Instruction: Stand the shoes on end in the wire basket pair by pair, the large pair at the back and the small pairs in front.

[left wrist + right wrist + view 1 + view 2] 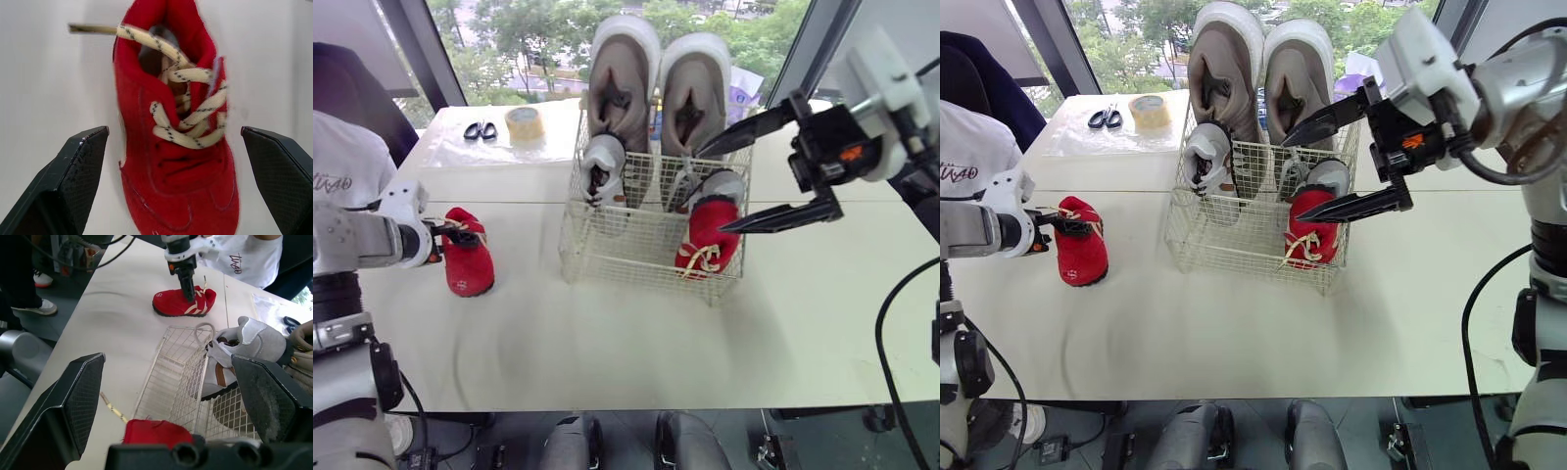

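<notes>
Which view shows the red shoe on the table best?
The left wrist view: the red shoe is close up, laces and opening plain. Both eye views show it small, left of the wire basket; the right wrist view shows it side-on, far off.

Wire basket (626, 259) mid-table (607, 343).
In basket, back row: large pair (656, 88), on end, side by side.
Front left of basket: small shoe (604, 168), on end.
Front right: laced shoe (709, 235) foremost, second small shoe (720, 184) just behind it.
Loose shoe (468, 257) flat on table, well left of basket.
Scissors (480, 129) and tape roll (525, 122) behind basket, to left.
</notes>
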